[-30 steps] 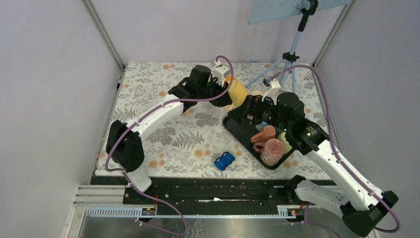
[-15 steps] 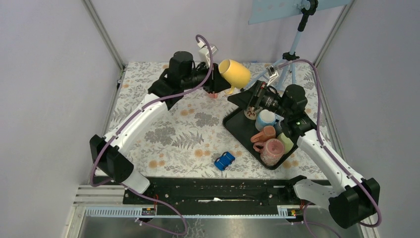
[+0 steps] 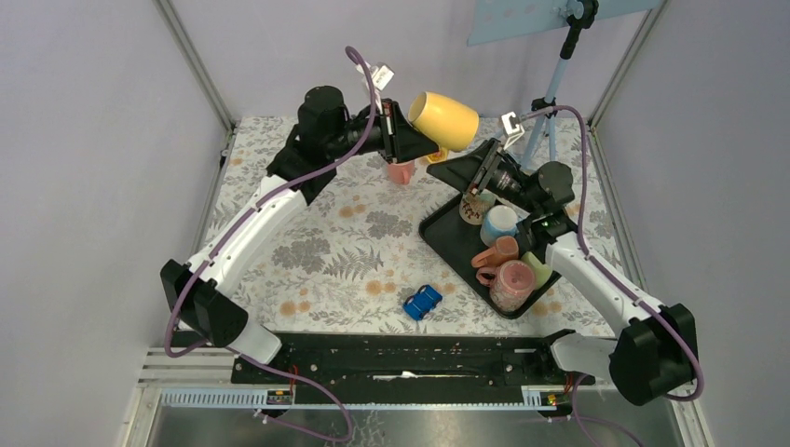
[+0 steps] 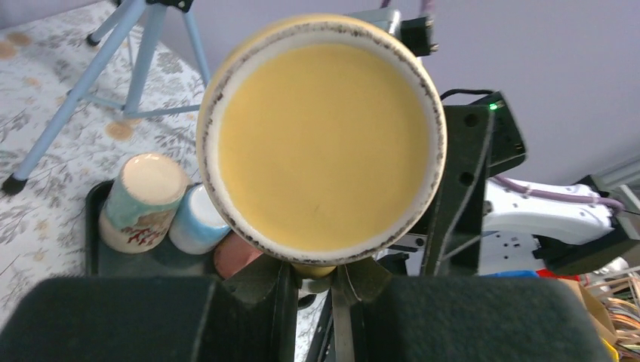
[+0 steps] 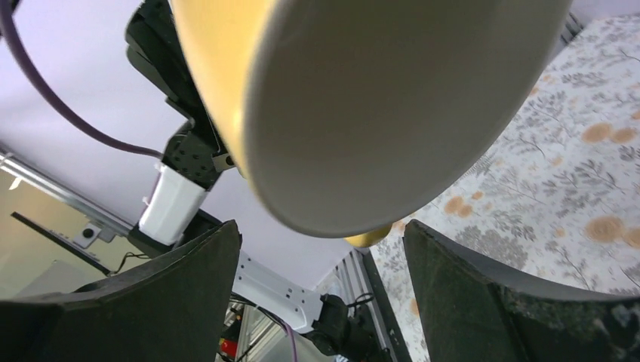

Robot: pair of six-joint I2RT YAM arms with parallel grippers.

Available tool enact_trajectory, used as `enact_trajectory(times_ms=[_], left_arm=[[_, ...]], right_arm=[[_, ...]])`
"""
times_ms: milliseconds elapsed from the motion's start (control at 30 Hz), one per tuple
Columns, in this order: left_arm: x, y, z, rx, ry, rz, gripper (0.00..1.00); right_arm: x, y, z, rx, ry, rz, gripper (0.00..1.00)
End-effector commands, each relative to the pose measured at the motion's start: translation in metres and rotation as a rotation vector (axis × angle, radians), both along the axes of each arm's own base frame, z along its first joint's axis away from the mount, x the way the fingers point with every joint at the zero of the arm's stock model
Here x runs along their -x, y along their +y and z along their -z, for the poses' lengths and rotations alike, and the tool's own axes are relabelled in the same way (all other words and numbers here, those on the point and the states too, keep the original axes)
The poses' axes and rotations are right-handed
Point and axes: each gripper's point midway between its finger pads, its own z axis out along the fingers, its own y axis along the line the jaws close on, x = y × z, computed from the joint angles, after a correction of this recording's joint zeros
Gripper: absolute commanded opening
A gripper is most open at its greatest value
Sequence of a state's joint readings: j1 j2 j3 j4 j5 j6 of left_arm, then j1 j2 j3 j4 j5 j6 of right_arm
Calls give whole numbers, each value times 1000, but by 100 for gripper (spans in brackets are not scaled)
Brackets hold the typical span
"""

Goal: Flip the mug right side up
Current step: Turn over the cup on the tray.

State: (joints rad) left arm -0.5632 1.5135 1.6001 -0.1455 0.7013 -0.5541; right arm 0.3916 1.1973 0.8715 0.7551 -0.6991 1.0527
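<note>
Parted right claw (image 5: 321, 243) below yellow mug (image 5: 377, 113)

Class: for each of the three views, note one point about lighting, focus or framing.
Top view: even, soft light, everything sharp, faint shadows on the cloth. Left wrist view: the mug fills the frame, its speckled rim crisp. Right wrist view: the mug sits too close, blurred and cropped.

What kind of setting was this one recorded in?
Most likely a lab test cell for robot arms, not a real kitchen. It has plain panel walls on metal framing, a floral cloth as the work surface, a tripod at the back, and a black tray of staged cups.
</note>
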Motion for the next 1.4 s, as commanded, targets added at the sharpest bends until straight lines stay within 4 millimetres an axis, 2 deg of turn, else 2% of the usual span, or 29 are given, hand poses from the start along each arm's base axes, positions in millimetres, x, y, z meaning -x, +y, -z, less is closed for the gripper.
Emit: enact_trajectory(times_ms=[0, 367, 633, 1367], left_arm=[[35, 13, -87, 211, -196, 87, 0], [38, 13, -81, 237, -166, 116, 0], [34, 11, -76, 255, -154, 116, 0], [36, 12, -76, 301, -159, 121, 0]], right_arm=[[11, -2, -41, -118, -114, -48, 84], [7, 0, -60, -170, -137, -67, 64], [10, 1, -63, -181, -136, -85, 51], [5, 9, -51, -179, -90, -73, 45]])
